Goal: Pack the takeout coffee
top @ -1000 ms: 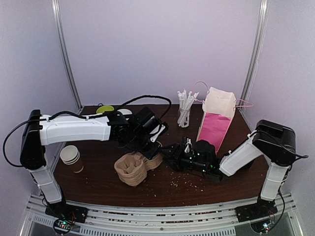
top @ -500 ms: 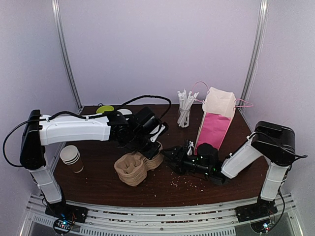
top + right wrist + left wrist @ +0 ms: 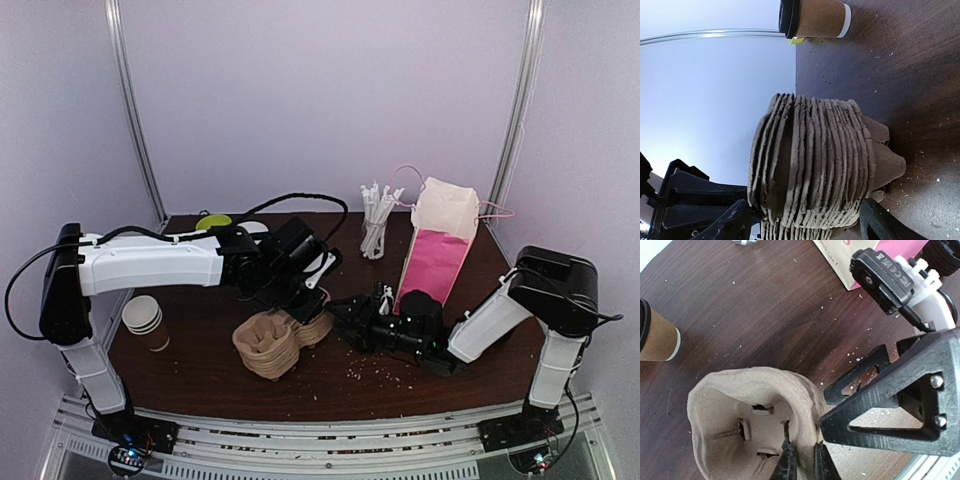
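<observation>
The takeout coffee [image 3: 815,17], a brown cup with a black lid, stands on the table behind the carrier stack. It also shows at the left edge of the left wrist view [image 3: 655,337]; the top view hides it behind the left arm. My left gripper [image 3: 804,452] is shut on the rim of the top pulp cup carrier [image 3: 745,410], and it shows in the top view [image 3: 303,298]. My right gripper [image 3: 805,225] is open, its fingers by the top and underside of the right end of the carrier stack [image 3: 815,160]. It sits just right of the stack [image 3: 275,342] in the top view [image 3: 345,322].
A pink paper bag [image 3: 438,245] stands open at the back right. A glass of white stirrers [image 3: 375,225] is beside it. A stack of lidless brown cups [image 3: 145,322] stands at the left. Crumbs lie on the dark wooden table [image 3: 330,385].
My right gripper has edged a little left toward the carrier stack. The left arm keeps its hold and has barely moved.
</observation>
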Controlling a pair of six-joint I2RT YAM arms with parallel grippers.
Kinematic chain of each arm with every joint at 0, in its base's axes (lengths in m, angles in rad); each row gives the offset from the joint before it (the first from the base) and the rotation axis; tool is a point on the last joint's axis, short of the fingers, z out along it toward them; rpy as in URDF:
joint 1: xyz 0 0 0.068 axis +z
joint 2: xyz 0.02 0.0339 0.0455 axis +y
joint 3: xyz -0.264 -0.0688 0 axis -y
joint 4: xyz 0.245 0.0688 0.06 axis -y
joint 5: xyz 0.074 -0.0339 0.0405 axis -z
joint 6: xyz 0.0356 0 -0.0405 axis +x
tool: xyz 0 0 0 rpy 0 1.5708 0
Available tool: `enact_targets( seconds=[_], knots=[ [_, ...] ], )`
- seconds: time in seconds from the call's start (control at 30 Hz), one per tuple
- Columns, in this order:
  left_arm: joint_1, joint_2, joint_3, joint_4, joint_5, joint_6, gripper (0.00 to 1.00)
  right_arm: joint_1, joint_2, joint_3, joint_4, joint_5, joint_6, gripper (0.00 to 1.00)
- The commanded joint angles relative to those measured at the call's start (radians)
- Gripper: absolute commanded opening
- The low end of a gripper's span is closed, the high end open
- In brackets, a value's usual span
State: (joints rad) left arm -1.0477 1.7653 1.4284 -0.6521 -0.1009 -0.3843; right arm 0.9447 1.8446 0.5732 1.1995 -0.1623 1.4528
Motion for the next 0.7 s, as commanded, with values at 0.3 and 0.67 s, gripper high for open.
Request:
enact_targets(
  seconds=[0.3, 0.67],
  knots=[
    [0.0, -0.036, -0.013, 0.048, 0.052, -0.016, 0.0, -0.003, 0.057, 0.038, -0.011, -0.02, 0.022, 0.68],
    [0.0, -0.049, -0.006, 0.06, 0.075, -0.016, 0.0, -0.003, 0.085, 0.043, -0.062, -0.029, 0.029, 0.64]
  ],
)
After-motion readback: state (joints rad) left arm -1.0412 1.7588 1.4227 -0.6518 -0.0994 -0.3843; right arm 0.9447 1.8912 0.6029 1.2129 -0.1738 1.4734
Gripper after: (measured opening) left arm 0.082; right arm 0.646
